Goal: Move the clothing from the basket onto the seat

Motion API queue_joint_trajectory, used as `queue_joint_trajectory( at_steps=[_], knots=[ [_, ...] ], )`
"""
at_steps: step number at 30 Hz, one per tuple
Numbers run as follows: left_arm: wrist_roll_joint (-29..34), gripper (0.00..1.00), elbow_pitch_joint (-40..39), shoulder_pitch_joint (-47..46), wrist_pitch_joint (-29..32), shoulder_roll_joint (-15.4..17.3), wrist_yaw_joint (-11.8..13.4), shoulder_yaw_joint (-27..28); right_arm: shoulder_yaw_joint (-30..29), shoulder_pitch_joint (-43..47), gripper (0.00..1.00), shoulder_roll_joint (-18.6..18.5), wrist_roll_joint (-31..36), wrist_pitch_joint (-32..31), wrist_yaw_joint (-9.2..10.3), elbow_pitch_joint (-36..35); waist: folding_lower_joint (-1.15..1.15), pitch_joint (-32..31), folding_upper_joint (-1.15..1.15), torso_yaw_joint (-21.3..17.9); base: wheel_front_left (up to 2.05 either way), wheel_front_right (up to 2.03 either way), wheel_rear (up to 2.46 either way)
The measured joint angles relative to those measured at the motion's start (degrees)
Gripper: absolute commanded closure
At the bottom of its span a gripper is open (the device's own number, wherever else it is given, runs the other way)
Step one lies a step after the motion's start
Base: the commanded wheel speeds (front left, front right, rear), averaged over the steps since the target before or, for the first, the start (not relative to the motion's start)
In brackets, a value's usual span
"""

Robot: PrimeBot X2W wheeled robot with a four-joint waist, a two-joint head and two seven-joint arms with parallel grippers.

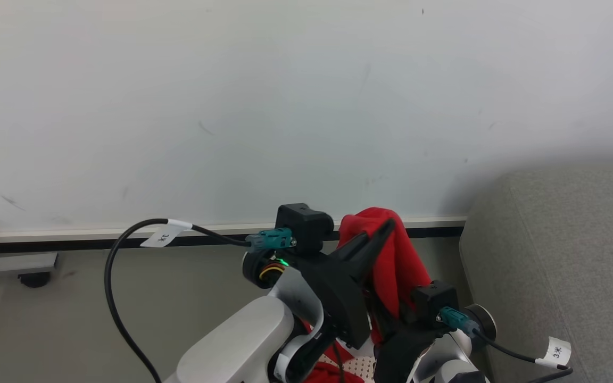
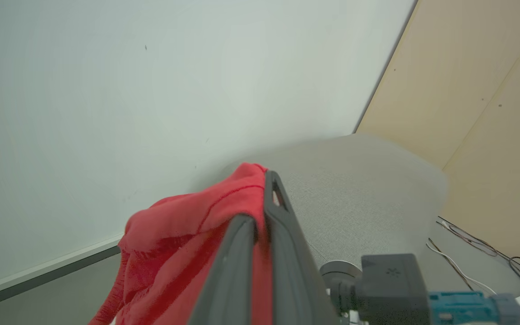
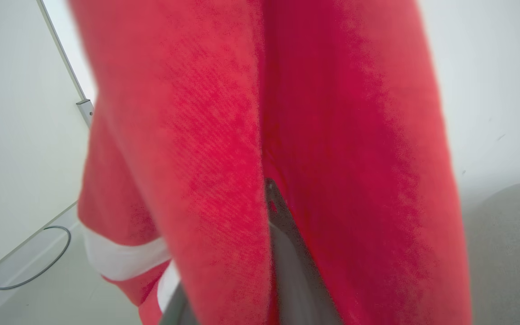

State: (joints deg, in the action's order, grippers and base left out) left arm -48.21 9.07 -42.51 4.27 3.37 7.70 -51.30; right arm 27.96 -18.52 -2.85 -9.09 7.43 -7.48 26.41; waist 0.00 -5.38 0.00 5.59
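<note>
A red garment [image 1: 397, 260] hangs in the air in front of the wall, and my left gripper [image 1: 386, 226] is shut on its top fold. The left wrist view has both dark fingers pressed together with the red clothing [image 2: 183, 234] pinched between them, the tips [image 2: 266, 177] up by the grey seat [image 2: 359, 180]. In the right wrist view the clothing [image 3: 224, 149] drapes over my right gripper [image 3: 266, 185], and one dark finger [image 3: 287, 234] lies tight against the fold. A white band [image 3: 124, 259] crosses the hanging part. A sliver of the perforated basket [image 1: 361, 367] shows below the arms.
The grey sofa [image 1: 562, 255] fills the right side, its rounded end close to my right wrist. A white wall with a dark skirting strip [image 1: 72, 244] stands straight ahead. Cables lie on the floor [image 2: 476, 253] beside a beige panel [image 2: 481, 90].
</note>
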Motion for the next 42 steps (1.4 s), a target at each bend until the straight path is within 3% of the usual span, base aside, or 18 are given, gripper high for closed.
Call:
queue_joint_trajectory(
  at_steps=[1,2,3,9,15,23,33,42],
  knots=[
    [0.14,0.88,0.37,0.26,-0.46,0.22,0.12,-0.01,-0.05,-0.02,1.0,0.0,0.08,0.14,0.0,0.07,0.0,0.05,0.0,-0.08,0.0,0.0,0.0],
    [0.48,0.27,0.81,0.35,-0.93,0.56,0.45,0.01,-0.12,-0.01,1.0,0.0,0.23,0.18,0.0,0.18,0.0,0.1,0.0,-0.18,0.0,0.0,0.0],
    [0.71,0.0,1.89,0.55,-2.02,1.12,0.77,0.49,-0.48,0.0,1.0,0.01,0.4,0.41,0.0,0.23,0.0,0.19,0.0,-0.4,0.0,0.0,0.0],
    [2.29,0.0,4.63,1.6,-5.09,2.83,2.15,1.29,-1.47,0.22,1.0,0.0,0.73,0.71,0.0,-0.01,0.0,0.38,0.0,-0.93,0.0,0.0,0.0],
    [4.81,0.0,8.27,4.07,-11.04,7.14,3.24,2.81,-3.03,0.75,1.0,0.0,1.35,0.85,0.0,-1.51,0.0,0.68,0.0,-2.25,0.0,0.0,0.0],
    [6.0,0.0,9.33,9.93,-16.89,12.41,1.37,2.85,-6.1,2.05,1.0,0.0,3.55,0.62,0.0,-3.37,0.0,1.41,0.0,-4.21,0.0,0.0,0.0],
    [7.01,0.0,2.48,20.23,-19.2,16.7,-2.11,7.62,-8.36,1.22,1.0,0.01,5.68,-0.23,0.0,-5.42,0.0,2.79,0.0,-7.88,0.0,0.0,0.0],
    [13.44,0.0,-7.95,30.53,-19.3,17.72,-1.32,15.83,-6.95,-4.27,1.0,-0.01,7.19,-0.85,0.0,-6.5,0.0,4.79,0.0,-14.69,0.0,0.0,0.0]
  ],
)
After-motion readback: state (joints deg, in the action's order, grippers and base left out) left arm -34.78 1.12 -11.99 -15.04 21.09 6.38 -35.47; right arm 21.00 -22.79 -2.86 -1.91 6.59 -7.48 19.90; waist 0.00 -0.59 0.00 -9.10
